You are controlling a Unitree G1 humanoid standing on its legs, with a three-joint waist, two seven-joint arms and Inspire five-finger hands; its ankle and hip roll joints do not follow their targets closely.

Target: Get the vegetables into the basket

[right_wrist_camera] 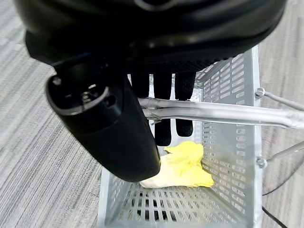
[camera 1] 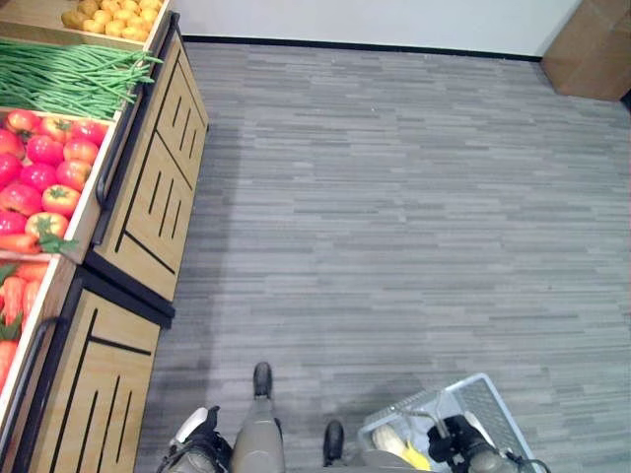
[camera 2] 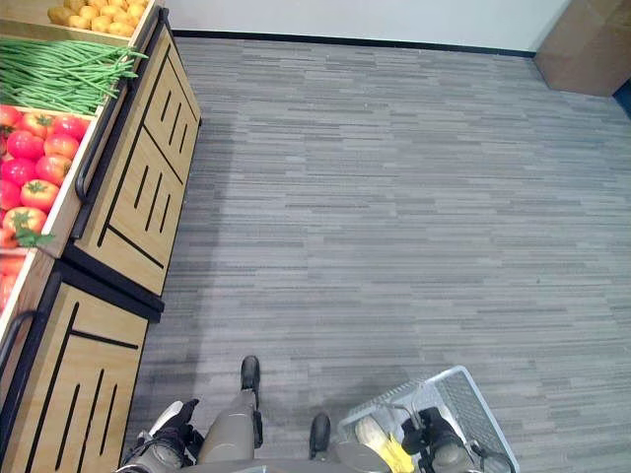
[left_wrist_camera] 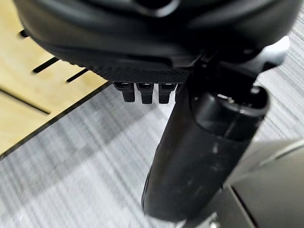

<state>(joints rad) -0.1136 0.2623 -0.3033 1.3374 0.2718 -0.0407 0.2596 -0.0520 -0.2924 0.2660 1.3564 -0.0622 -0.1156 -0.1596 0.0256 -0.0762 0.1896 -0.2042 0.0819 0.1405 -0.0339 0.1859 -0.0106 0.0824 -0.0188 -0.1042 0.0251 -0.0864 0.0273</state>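
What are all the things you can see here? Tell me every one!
Green beans: a heap, green, in a bin on the stand at the robot's left.
Tomatoes: many, red, in the bin nearer than the beans.
Small yellow vegetables: a pile, yellow-brown, in the farthest bin; too small to name.
Orange-red vegetables: several, in the nearest bin, partly cut off.
Wooden stand: light wood with black trim and rails, along the left.
Basket: one, grey-white plastic, low at the robot's right.
Yellow thing: one, yellow and pale, lying inside the basket.
Floor: grey striped.
Right hand: dark, fingers curled over the basket's metal handle.
Left hand: dark, fingers open, holding nothing, beside the stand.
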